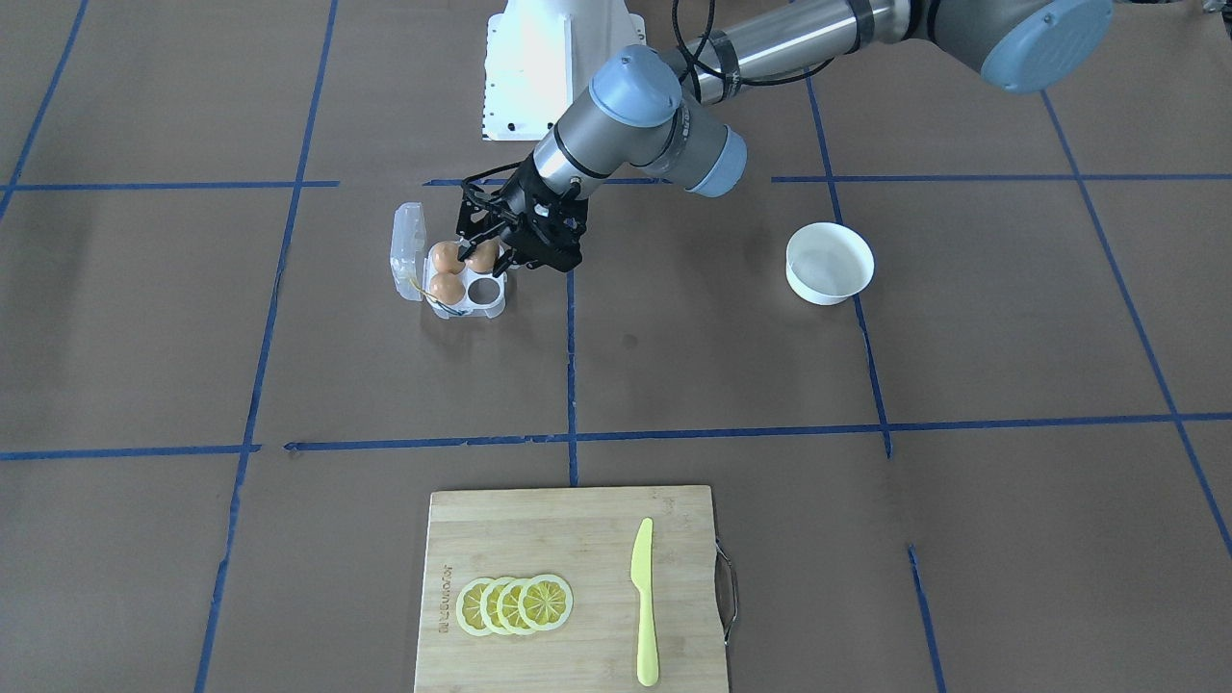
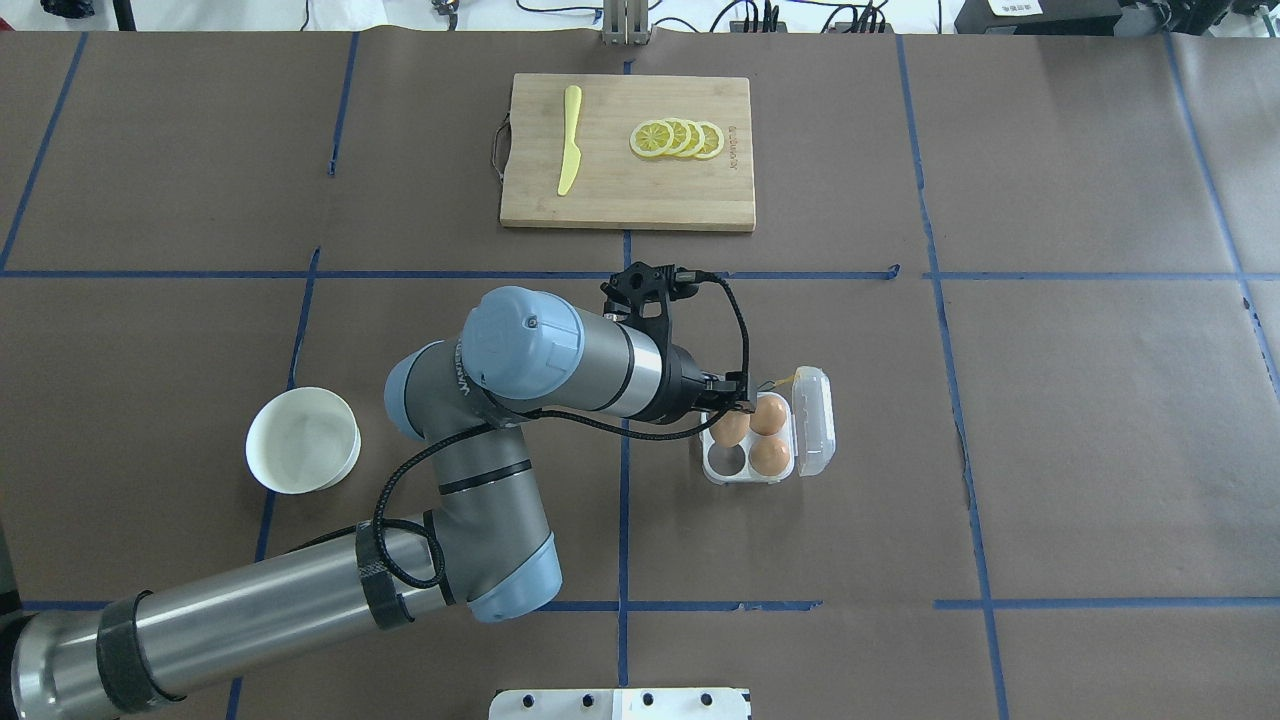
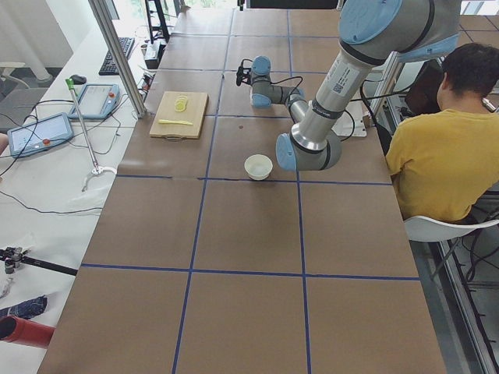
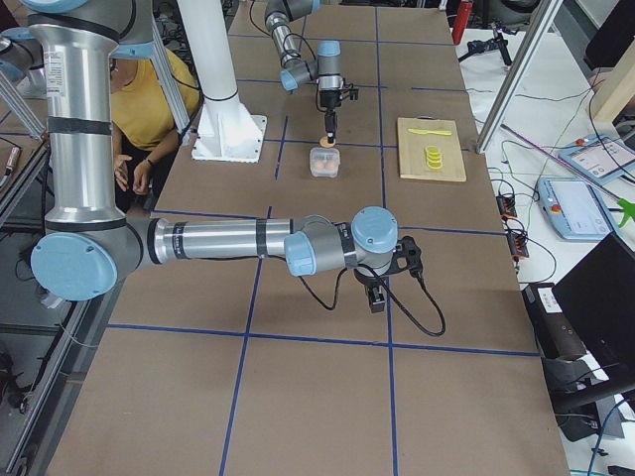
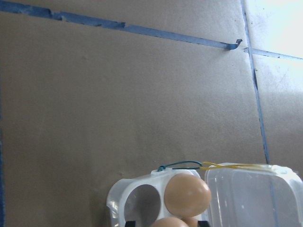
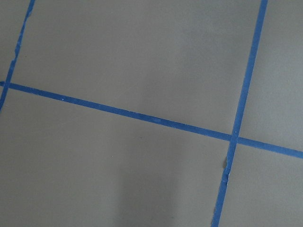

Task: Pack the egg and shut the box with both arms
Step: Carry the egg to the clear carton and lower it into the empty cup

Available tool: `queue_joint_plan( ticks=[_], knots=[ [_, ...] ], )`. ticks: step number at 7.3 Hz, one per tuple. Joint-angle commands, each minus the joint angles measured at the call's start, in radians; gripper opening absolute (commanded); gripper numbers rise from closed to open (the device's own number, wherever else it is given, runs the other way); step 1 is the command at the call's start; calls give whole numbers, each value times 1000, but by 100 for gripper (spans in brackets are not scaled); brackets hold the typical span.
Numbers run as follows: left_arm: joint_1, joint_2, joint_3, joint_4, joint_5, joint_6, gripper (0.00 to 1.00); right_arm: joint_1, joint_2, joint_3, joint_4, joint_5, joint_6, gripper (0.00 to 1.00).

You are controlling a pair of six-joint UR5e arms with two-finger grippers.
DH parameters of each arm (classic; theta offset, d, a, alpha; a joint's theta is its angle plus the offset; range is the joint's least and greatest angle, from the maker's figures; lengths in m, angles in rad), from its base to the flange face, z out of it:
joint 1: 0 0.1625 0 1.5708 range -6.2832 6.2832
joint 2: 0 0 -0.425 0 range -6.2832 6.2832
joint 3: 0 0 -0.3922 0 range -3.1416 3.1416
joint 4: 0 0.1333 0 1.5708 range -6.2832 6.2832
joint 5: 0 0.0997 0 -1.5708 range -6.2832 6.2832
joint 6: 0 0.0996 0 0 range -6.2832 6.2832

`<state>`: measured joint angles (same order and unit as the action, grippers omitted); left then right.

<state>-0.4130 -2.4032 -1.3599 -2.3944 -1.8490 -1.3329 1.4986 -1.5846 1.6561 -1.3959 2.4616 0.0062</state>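
Note:
The clear box point(image 1: 465, 292) sits open on the table, its lid point(image 1: 406, 248) standing up to the side. Two eggs point(image 1: 446, 272) rest in the cells next to the lid, and one cell point(image 1: 486, 287) is empty. My left gripper point(image 1: 484, 256) is shut on a third egg point(image 1: 480, 255), held at the remaining cell beside the empty one. The overhead view shows the box point(image 2: 722, 462), the held egg point(image 2: 730, 428) and the gripper point(image 2: 735, 410). In the left wrist view an egg point(image 5: 187, 194) sits beside the lid point(image 5: 251, 194). My right gripper point(image 4: 378, 302) shows only in the exterior right view, low over bare table; I cannot tell whether it is open or shut.
A white bowl point(image 2: 303, 440) stands on the table on my left side. A wooden cutting board point(image 2: 628, 190) at the far edge carries a yellow knife point(image 2: 569, 140) and several lemon slices point(image 2: 677, 138). A person in yellow point(image 3: 444, 148) sits beside the table.

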Motion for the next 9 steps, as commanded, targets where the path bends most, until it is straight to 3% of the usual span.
queue_joint_plan(
  ticks=[1,6,8,9],
  knots=[
    [26,-11,15,-19,74,35,0,0,0,1,0,0,0,100],
    [25,3,5,-17,74,40,10,0,-2,1,0,0,0,100],
    [26,10,4,-17,73,38,24,0,-2,1,0,-1,0,100],
    [25,12,2,-17,74,38,36,0,-2,1,0,-1,0,100]
  ],
)
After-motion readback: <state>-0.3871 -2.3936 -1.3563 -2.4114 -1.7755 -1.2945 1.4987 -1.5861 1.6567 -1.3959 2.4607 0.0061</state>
